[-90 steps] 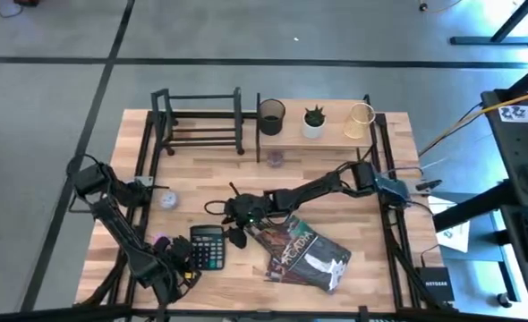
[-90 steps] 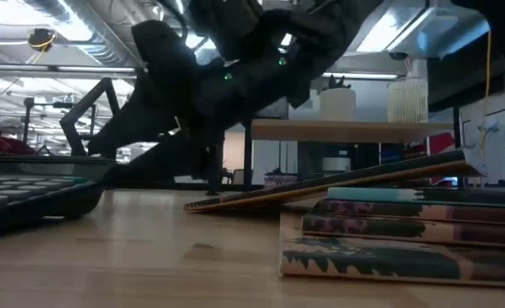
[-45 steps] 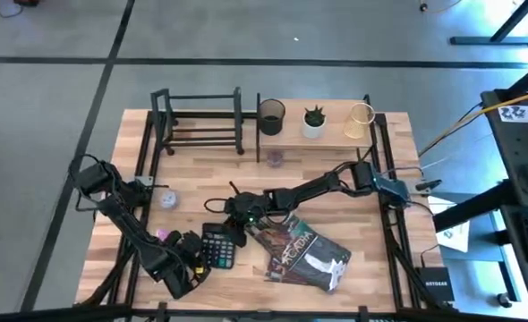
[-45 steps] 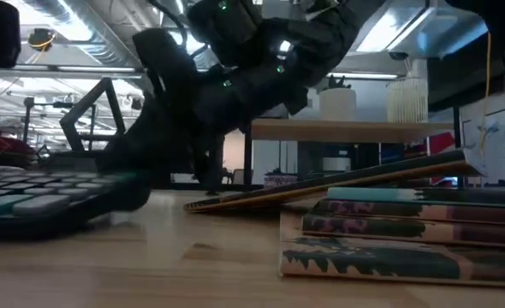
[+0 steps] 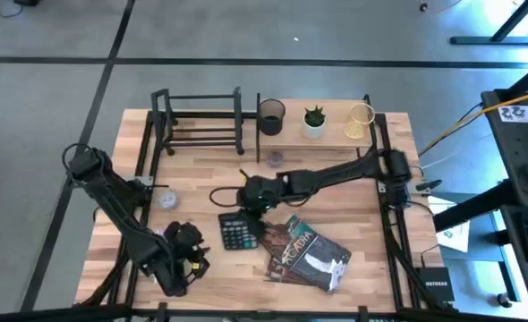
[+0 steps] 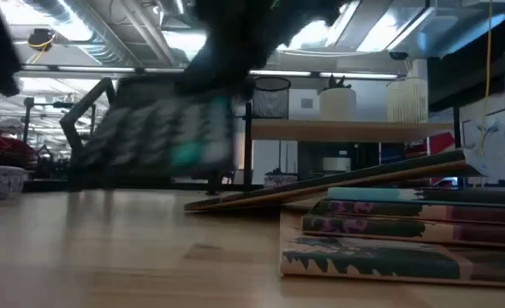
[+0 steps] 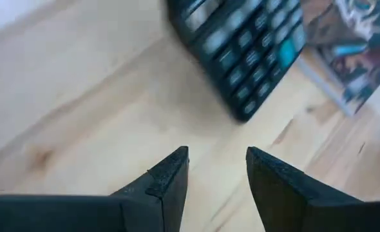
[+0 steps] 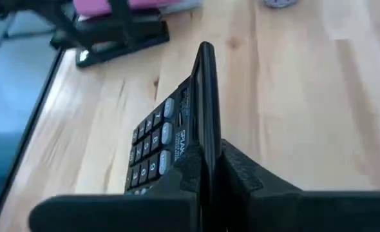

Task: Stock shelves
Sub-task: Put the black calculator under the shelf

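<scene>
A black calculator (image 5: 237,234) is lifted at mid-table, blurred in the low view (image 6: 167,133), with my right gripper (image 5: 253,215) shut on it. My left gripper (image 5: 191,243) hovers open to the calculator's left, near the front edge, with nothing between its fingers (image 7: 171,174). The black bar rack (image 5: 201,121) stands at the far left. Beside it, the wood board shelf (image 5: 322,134) carries a mesh cup, a small plant and a gold wire basket. My right gripper pinches the calculator between its two fingers, one on the key face (image 8: 171,154) and one on the back, at the end nearest the wrist. The fingers come slanting down from the table's far right. The calculator stands tilted on edge, seemingly clear of the table.
A stack of books (image 5: 307,252) lies at the near right, with one thin book sticking out to the left (image 6: 321,190). A small round object (image 5: 167,199) lies at the left and a purple one (image 5: 275,159) under the board shelf. Bare wood lies between rack and calculator.
The calculator has travelled from near the left gripper toward the table's right. My right gripper has taken hold of it and raised it off the table, tipping it from flat onto its edge. My left gripper is now apart from it.
</scene>
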{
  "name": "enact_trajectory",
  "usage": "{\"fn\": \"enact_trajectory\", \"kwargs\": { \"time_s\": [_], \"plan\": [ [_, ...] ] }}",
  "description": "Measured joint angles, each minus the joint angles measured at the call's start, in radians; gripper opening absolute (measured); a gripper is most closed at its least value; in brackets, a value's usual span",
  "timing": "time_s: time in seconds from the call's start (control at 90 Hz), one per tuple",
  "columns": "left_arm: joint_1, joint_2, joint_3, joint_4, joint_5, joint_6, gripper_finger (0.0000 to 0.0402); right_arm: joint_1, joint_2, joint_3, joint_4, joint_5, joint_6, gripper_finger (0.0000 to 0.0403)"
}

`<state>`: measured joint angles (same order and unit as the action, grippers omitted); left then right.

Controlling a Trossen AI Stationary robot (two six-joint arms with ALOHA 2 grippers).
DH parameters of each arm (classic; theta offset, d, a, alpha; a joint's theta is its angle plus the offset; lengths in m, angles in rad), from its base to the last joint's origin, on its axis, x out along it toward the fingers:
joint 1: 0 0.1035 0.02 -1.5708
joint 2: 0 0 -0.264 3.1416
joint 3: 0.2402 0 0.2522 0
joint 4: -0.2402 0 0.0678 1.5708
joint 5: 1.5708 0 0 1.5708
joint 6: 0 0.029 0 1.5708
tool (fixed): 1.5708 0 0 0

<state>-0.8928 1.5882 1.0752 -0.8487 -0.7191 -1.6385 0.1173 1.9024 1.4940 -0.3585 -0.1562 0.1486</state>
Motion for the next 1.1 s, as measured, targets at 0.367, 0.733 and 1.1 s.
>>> {"fn": "enact_trajectory", "kwargs": {
  "time_s": [0.367, 0.733, 1.1],
  "plan": [
    [-0.001, 0.0, 0.0, 0.003, -0.056, 0.032, 0.0138, -0.015, -0.458, -0.287, -0.319, 0.143, 0.044, 0.0007],
    [-0.001, 0.0, 0.0, 0.0, -0.15, 0.053, 0.0138, -0.08, -0.895, -0.87, -0.201, 0.312, 0.244, 0.0007],
    [-0.001, 0.0, 0.0, 0.001, -0.154, 0.052, 0.0138, -0.267, -0.936, -0.997, 0.013, 0.272, 0.094, 0.0007]
  ]
}}
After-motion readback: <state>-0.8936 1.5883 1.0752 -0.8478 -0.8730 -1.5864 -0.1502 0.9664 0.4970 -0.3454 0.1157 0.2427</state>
